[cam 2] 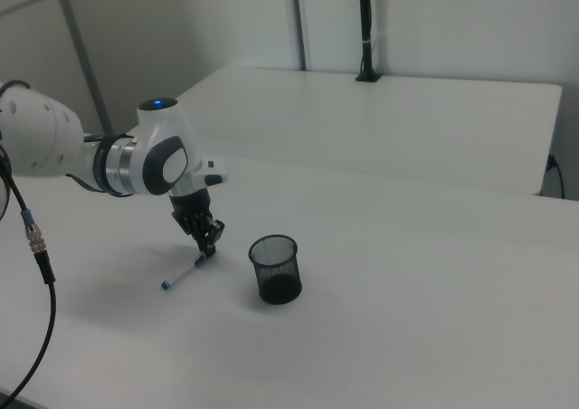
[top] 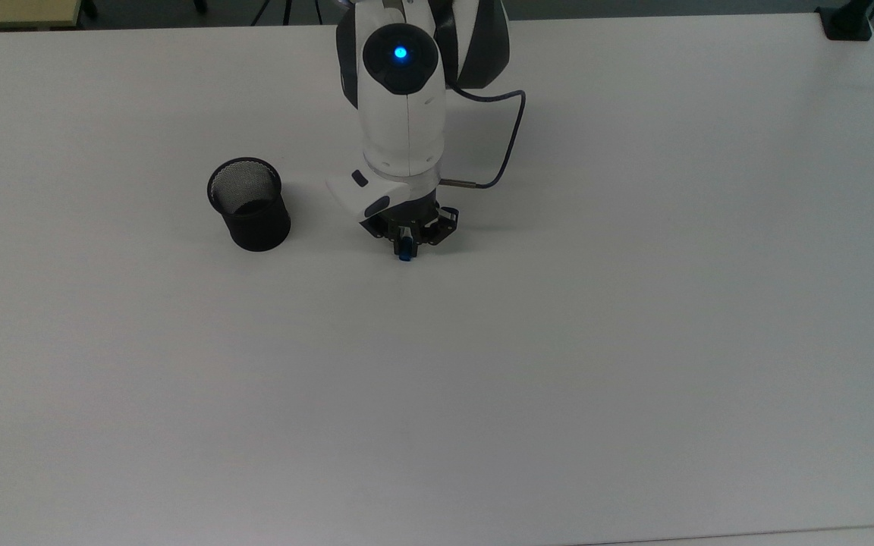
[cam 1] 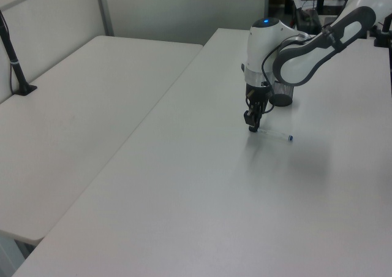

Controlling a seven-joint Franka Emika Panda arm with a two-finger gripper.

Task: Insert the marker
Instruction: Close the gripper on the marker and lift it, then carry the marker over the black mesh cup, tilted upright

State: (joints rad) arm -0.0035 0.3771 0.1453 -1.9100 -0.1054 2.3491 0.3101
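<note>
I have the arm's black two-finger end effector (top: pixel 405 241) down at the white bench (top: pixel 634 303), set over the capped end of the slim white-barrelled marker with the blue cap (cam 1: pixel 272 133). The marker lies flat on the bench; in the left view its barrel runs out toward the left view's right from under the fingers, ending in the small blue tail. In the top view the blue cap peeks out just below the fingers. The fingers look drawn in close on either side of the cap end, but I cannot tell whether they are already pinching it or merely bracketing it.

By my reading the task is at its opening stage: the marker has not left the bench. The black mesh pen cup (top: pixel 249 203) stands upright, near the arm on the top view's left, and I can see no pen in it. Left to do, as I judge it: secure the grip, lift, tip the marker toward vertical, carry it over the cup's open mouth (cam 2: pixel 273 247), and lower it in.
</note>
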